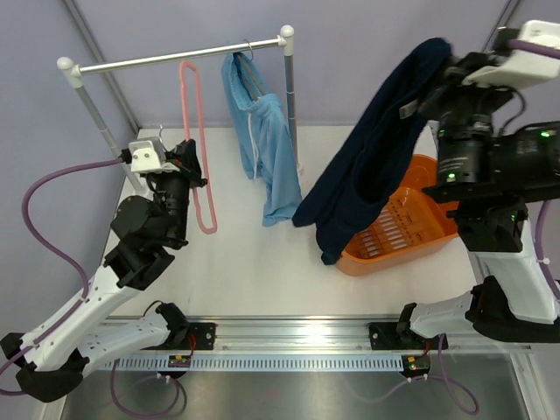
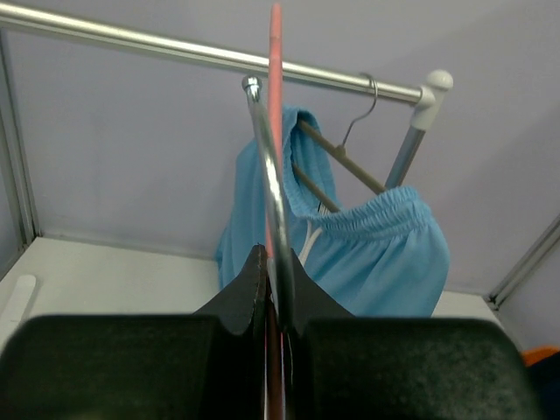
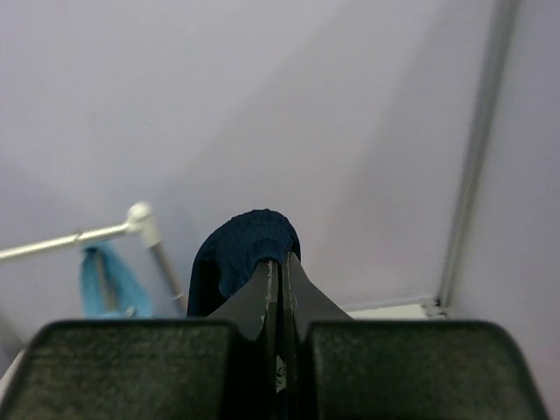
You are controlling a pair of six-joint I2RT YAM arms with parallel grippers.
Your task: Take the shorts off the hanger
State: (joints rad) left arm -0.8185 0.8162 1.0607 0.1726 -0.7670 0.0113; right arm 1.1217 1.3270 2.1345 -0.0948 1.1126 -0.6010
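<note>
The dark navy shorts [image 1: 376, 157] hang limp from my right gripper [image 1: 446, 54], which is shut on their waistband high above the orange basket; the navy cloth [image 3: 245, 249] bunches over the fingertips. The light sky blue shorts [image 1: 267, 144] hang on a wooden hanger [image 2: 337, 157] on the rail [image 1: 175, 57] and also show in the left wrist view [image 2: 376, 254]. My left gripper [image 1: 194, 166] is shut on a bare pink hanger [image 1: 199, 149], whose metal hook [image 2: 267, 166] and pink arm run up between the jaws.
An orange basket [image 1: 411, 236] sits on the white table at right, under the navy shorts' hem. The rail's uprights [image 1: 291, 96] stand at the back. Frame posts run along the walls.
</note>
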